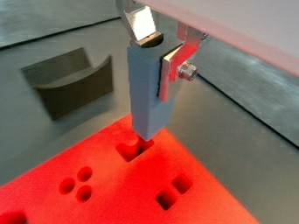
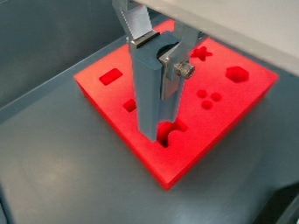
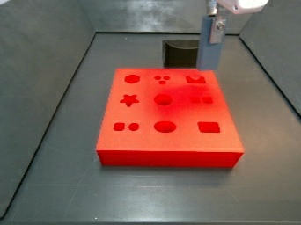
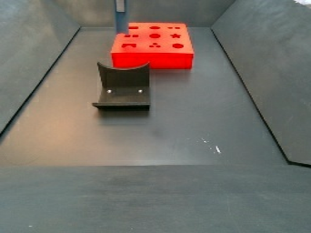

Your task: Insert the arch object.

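Gripping the arch object (image 1: 149,87) between its silver fingers (image 1: 179,63), the claw (image 1: 156,52) is hanging over the red board (image 2: 222,114), closed on the slim grey-blue bar's upper part and holding it upright. Directly below the claw, the bar's lower end is meeting a hole (image 1: 131,150) near the board's edge. Beyond the claw, a dark grey notched block (image 4: 123,86) is sitting on the table (image 4: 183,155).

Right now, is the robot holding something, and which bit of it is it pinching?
Yes. The gripper, above the red board, holds the arch object upright, its fingers pinching the top end; the bottom end hangs at a hole.
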{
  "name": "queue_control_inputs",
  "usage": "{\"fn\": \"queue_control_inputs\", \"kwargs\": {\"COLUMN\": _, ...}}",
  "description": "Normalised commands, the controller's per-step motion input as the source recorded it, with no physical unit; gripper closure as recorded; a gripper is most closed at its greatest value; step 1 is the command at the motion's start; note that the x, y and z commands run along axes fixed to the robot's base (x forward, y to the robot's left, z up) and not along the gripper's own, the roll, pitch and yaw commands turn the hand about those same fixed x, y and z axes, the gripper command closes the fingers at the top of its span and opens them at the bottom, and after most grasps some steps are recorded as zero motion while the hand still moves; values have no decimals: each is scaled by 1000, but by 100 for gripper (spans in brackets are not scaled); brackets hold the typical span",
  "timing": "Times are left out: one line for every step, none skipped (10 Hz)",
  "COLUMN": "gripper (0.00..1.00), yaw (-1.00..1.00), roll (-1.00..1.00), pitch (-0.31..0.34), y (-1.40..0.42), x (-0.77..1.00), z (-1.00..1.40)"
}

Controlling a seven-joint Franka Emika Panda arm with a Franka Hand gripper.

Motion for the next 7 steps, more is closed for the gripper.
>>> {"fn": "queue_control_inputs", "kwargs": {"gripper": 100, "yaw": -306, "roll": 20, "pitch": 150, "y": 0, "x": 243, "z": -103}}
{"fn": "queue_control_inputs", "kwargs": {"gripper": 100, "yaw": -211, "roll": 136, "pitch": 211, "y": 0, "x": 71, "z": -180}}
{"fn": "queue_control_inputs", "kwargs": {"gripper": 100, "yaw": -237, "roll": 194, "pitch": 297, "y": 0, "x": 0, "z": -260}}
{"fn": "queue_control_inputs", "kwargs": {"gripper": 100, "yaw": -223, "roll": 210, "pitch": 366, "y": 0, "x": 0, "z": -194}}
{"fn": "queue_control_inputs", "kwargs": {"gripper": 100, "yaw": -229, "roll": 203, "pitch": 443, "y": 0, "x": 0, "z": -37}}
{"fn": "queue_control_inputs", "kwargs": {"gripper": 100, "yaw": -294, "roll": 143, "pitch": 456, "y": 0, "x": 151, "z": 0}}
{"fn": "queue_control_inputs", "kwargs": {"gripper": 100, "yaw": -257, "roll": 86, "pitch": 233, "y": -29, "x": 194, "z": -20}}
